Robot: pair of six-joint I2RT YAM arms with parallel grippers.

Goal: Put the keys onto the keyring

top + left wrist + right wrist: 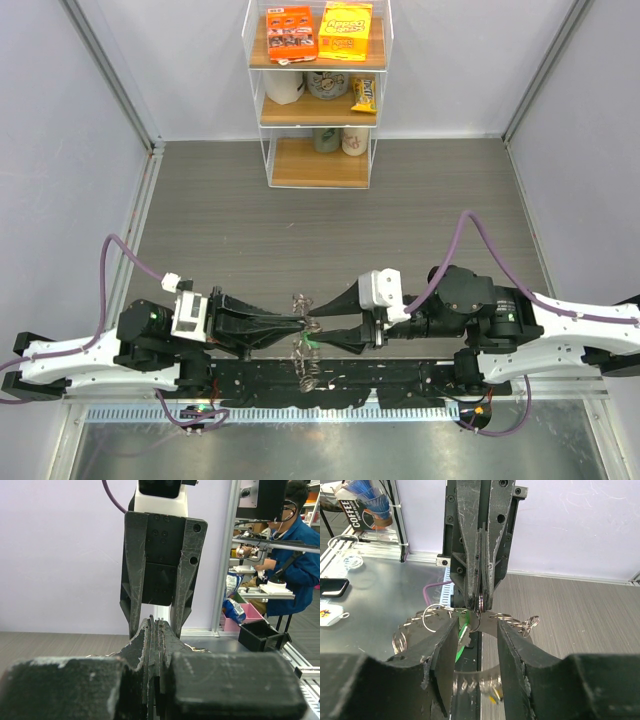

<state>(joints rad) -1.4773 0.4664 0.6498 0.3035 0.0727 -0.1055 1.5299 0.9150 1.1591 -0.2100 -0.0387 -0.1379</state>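
Observation:
The keyring (305, 355) hangs upright between my two grippers near the table's front edge, its flat metal band (415, 625) fringed with small silvery rings. My left gripper (303, 322) is shut on the ring's top edge, and thin metal layers (159, 624) show between its fingers (131, 652). My right gripper (322, 332) faces it with its jaws apart around the ring's upper part. In the right wrist view, a green key (463, 636) hangs close to the inner face of the left finger (442, 645) of my right gripper (477, 627). I cannot tell if they touch.
A white-framed wooden shelf unit (318, 90) with snack boxes and cups stands at the back wall. A black perforated rail (330, 375) runs under the ring. Small split rings (532, 621) dangle off the ring's right side. A blurred yellow bit (492, 697) shows low between the right fingers.

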